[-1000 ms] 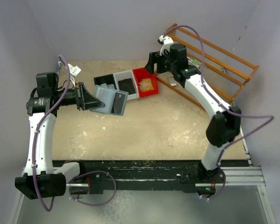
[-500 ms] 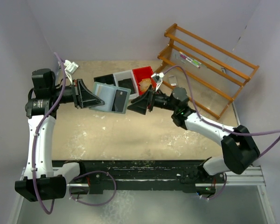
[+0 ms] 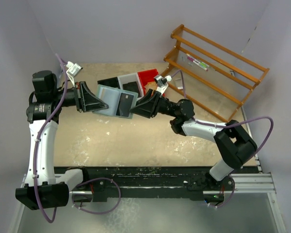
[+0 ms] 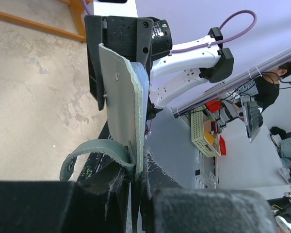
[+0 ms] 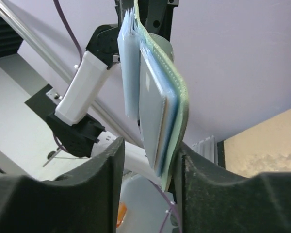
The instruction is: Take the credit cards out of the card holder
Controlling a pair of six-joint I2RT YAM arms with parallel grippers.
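Observation:
The pale mint-green card holder (image 3: 111,99) hangs in the air over the table's back left, and my left gripper (image 3: 91,100) is shut on its left edge. In the left wrist view the card holder (image 4: 123,107) stands edge-on with its snap tab (image 4: 87,150) curling left. My right gripper (image 3: 136,108) is open around its right edge. In the right wrist view the right finger (image 5: 203,179) touches the green cover (image 5: 180,111), while a gap separates the left finger from the clear pocket pages (image 5: 128,73). A black credit card (image 5: 153,104) shows inside a page.
Black (image 3: 109,83), grey (image 3: 131,83) and red (image 3: 146,76) bins stand in a row just behind the card holder; something tan lies in the red one. An orange wooden rack (image 3: 218,58) fills the back right. Purple walls close in on both sides.
My right arm has swung from the rack at the back down to the card holder, and its jaws now straddle the right edge, narrower than before. The left gripper has barely moved.

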